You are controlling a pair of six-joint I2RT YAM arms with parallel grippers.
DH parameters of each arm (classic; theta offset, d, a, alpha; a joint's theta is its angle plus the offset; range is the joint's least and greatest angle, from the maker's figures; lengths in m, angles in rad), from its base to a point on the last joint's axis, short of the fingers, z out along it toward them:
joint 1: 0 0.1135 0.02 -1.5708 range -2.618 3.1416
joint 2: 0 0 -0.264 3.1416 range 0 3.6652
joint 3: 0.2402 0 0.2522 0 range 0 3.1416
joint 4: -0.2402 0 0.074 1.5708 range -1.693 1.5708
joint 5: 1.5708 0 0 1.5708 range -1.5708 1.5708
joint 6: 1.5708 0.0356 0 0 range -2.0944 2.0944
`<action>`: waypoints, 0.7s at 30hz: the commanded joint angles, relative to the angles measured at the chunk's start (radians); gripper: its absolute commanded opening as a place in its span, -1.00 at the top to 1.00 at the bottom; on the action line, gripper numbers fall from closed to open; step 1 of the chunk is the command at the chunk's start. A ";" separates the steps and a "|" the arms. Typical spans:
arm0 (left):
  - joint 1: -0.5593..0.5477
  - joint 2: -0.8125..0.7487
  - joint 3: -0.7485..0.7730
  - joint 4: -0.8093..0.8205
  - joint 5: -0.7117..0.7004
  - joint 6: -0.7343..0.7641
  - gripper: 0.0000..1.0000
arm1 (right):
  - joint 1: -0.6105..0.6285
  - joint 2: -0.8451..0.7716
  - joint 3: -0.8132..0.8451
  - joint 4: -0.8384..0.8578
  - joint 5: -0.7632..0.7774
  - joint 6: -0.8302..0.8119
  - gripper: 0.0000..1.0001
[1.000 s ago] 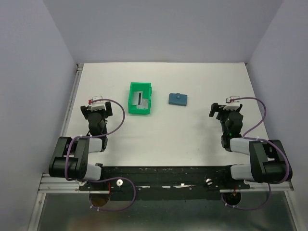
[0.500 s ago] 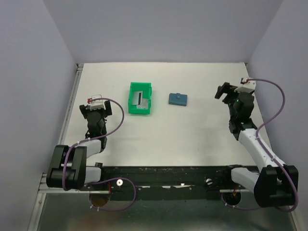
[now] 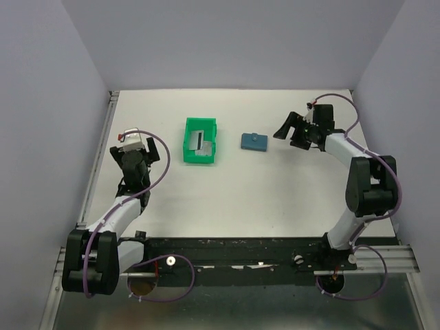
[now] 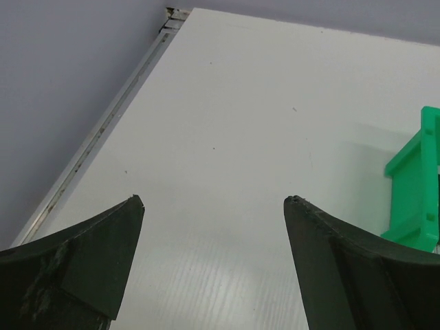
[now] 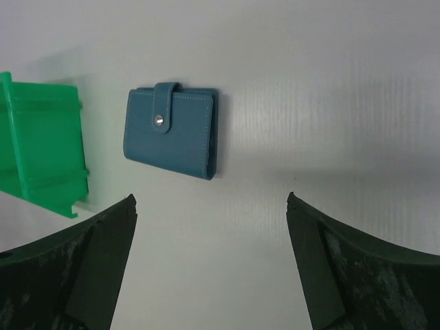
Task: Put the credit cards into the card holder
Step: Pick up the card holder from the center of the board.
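At the right gripper (image 5: 211,198): jaws wide apart, nothing held. Just ahead, slightly left: one closed blue card holder (image 5: 172,132), lying flat. Further left: one green bin (image 3: 187,141), credit cards (image 3: 196,137) inside, number unclear. At the left gripper (image 4: 213,199): likewise spread, empty, bin off to its right.

Blk/wht arms (image 3: 115,214), purple cables (image 3: 167,158), dark fingers (image 4: 75,268)
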 commanded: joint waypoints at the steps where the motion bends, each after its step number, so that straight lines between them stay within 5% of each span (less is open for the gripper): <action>1: -0.003 -0.004 0.033 -0.113 0.002 -0.056 -0.99 | -0.004 0.111 0.081 -0.075 -0.186 0.065 -0.92; 10: -0.003 -0.017 0.083 -0.242 -0.159 -0.156 -0.98 | -0.004 0.334 0.241 -0.090 -0.248 0.111 -0.72; 21: -0.005 -0.053 0.049 -0.196 -0.047 -0.119 -0.99 | -0.004 0.480 0.397 -0.158 -0.281 0.125 -0.55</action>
